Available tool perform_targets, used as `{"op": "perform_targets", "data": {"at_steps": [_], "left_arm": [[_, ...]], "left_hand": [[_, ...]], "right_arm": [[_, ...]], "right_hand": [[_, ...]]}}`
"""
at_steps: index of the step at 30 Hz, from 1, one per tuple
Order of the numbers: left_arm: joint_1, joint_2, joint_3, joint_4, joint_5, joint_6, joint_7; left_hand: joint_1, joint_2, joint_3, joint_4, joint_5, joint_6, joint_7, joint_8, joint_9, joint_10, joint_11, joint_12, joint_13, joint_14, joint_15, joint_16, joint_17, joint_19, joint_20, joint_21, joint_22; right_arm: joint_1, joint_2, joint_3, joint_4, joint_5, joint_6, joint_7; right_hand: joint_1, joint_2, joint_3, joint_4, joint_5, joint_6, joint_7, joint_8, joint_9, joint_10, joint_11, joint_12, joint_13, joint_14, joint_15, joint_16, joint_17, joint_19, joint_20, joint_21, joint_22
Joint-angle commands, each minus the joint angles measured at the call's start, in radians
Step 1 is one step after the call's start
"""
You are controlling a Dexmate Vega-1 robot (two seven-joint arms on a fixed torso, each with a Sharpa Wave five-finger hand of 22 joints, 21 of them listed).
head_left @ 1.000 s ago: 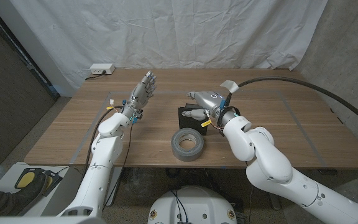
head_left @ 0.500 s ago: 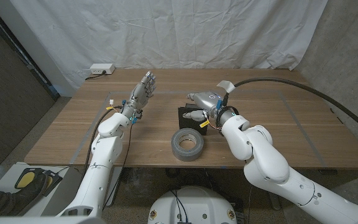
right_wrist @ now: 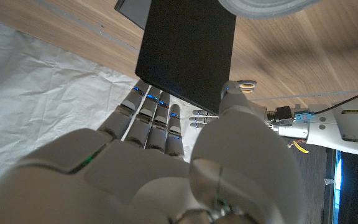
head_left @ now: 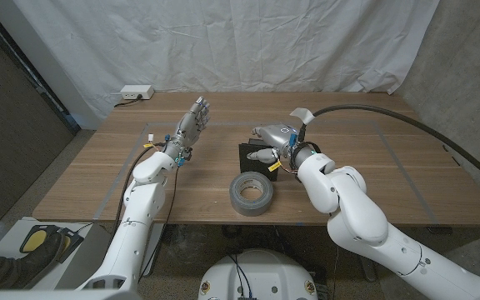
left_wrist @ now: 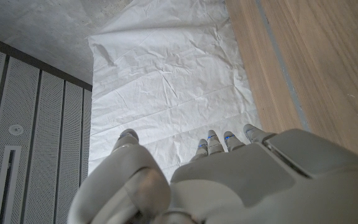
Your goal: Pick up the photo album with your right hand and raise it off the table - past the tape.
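right hand (head_left: 271, 140) around one album (head_left: 254, 157)

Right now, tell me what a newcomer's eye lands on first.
The right hand at mid-table, fingers wrapped on the far edge of the black photo album. Just nearer sits the grey tape roll. The left hand stands raised, open, over the table's left part.

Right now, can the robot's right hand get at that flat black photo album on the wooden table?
Probably yes: the right hand is at the black photo album, fingers at its edge, seemingly gripping it. The grey tape roll lies nearer the robot, not between them.
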Motion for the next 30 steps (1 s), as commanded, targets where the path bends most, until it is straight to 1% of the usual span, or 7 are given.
{"op": "perform_targets", "data": {"at_steps": [1, 8, 14, 17, 22, 24, 30], "left_arm": [[0.0, -0.005, 0.01, 0.002, 0.004, 0.003, 0.003], [0.006, -0.004, 0.007, -0.004, 0.005, 0.004, 0.008], [0.006, -0.006, 0.007, 0.002, 0.002, 0.0, 0.007], [0.006, -0.006, 0.007, 0.005, 0.002, -0.001, 0.006], [0.006, -0.006, 0.004, 0.007, -0.003, -0.002, 0.001], [0.007, -0.006, 0.004, 0.007, -0.003, -0.002, 0.002], [0.008, -0.005, 0.005, 0.006, -0.003, 0.002, -0.001]], "left_hand": [[0.013, 0.002, -0.004, 0.003, -0.002, -0.006, 0.007, 0.001, 0.003, -0.005, 0.0, 0.002, 0.005, -0.008, 0.0, 0.002, 0.001, -0.014, -0.06, -0.001, 0.006], [0.013, 0.003, -0.005, 0.003, -0.003, -0.006, 0.007, 0.001, 0.003, -0.006, 0.0, 0.002, 0.005, -0.008, 0.0, 0.002, 0.001, -0.014, -0.06, -0.001, 0.006], [0.014, 0.003, -0.006, 0.003, -0.003, -0.005, 0.008, 0.001, 0.003, -0.005, 0.001, 0.003, 0.005, -0.008, 0.0, 0.002, 0.001, -0.014, -0.059, 0.0, 0.006], [0.014, 0.004, -0.007, 0.003, -0.003, -0.005, 0.008, 0.001, 0.003, -0.005, -0.001, 0.003, 0.005, -0.008, 0.0, 0.003, 0.001, -0.014, -0.059, 0.0, 0.006], [0.014, 0.004, -0.007, 0.003, -0.004, -0.005, 0.008, 0.001, 0.003, -0.006, -0.001, 0.002, 0.005, -0.007, 0.0, 0.003, 0.001, -0.014, -0.059, 0.0, 0.006], [0.015, 0.004, -0.008, 0.004, -0.004, -0.004, 0.008, 0.002, 0.003, -0.007, 0.0, 0.002, 0.005, -0.007, 0.001, 0.003, 0.001, -0.015, -0.058, -0.001, 0.006], [0.015, 0.005, -0.009, 0.004, -0.004, -0.005, 0.006, 0.001, 0.003, -0.006, -0.001, 0.003, 0.005, -0.008, 0.001, 0.003, 0.001, -0.015, -0.057, 0.0, 0.006]], "right_arm": [[-0.023, 0.004, 0.019, -0.003, -0.012, 0.015, 0.019], [-0.028, 0.008, 0.021, 0.001, -0.022, 0.019, 0.022], [-0.025, 0.014, 0.019, 0.007, -0.025, 0.032, 0.02], [-0.021, 0.018, 0.017, 0.012, -0.03, 0.037, 0.024], [-0.023, 0.024, 0.019, 0.013, -0.04, 0.033, 0.03], [-0.026, 0.023, 0.021, 0.013, -0.041, 0.034, 0.028], [-0.03, 0.028, 0.024, 0.015, -0.042, 0.036, 0.025]], "right_hand": [[0.013, 0.002, -0.003, 0.0, 0.001, 0.018, -0.001, 0.007, 0.003, 0.02, -0.001, 0.011, 0.003, 0.021, -0.005, 0.008, 0.005, 0.021, 0.002, 0.01, 0.005], [0.026, 0.005, -0.002, -0.002, 0.0, 0.042, 0.006, 0.013, 0.003, 0.035, -0.001, 0.014, 0.002, 0.045, -0.017, 0.013, 0.005, 0.04, -0.002, 0.015, 0.005], [0.028, 0.009, -0.004, 0.001, -0.001, 0.048, 0.007, 0.012, 0.003, 0.054, -0.017, 0.02, 0.002, 0.063, -0.025, 0.019, 0.008, 0.051, -0.008, 0.017, 0.005], [0.027, 0.012, -0.005, 0.004, -0.002, 0.054, 0.004, 0.013, 0.003, 0.063, -0.025, 0.022, 0.002, 0.081, -0.025, 0.026, 0.012, 0.058, -0.01, 0.019, 0.006], [0.029, 0.016, -0.008, 0.007, -0.005, 0.079, -0.004, 0.019, 0.003, 0.098, -0.029, 0.033, 0.002, 0.126, -0.047, 0.042, 0.018, 0.087, -0.017, 0.029, 0.007], [0.033, 0.02, -0.007, 0.007, -0.006, 0.083, -0.006, 0.019, 0.003, 0.105, -0.038, 0.035, 0.002, 0.135, -0.052, 0.045, 0.02, 0.097, -0.023, 0.032, 0.008], [0.04, 0.026, -0.007, 0.007, -0.008, 0.101, -0.014, 0.022, 0.004, 0.127, -0.044, 0.042, 0.002, 0.156, -0.065, 0.051, 0.023, 0.108, -0.026, 0.036, 0.009]]}}
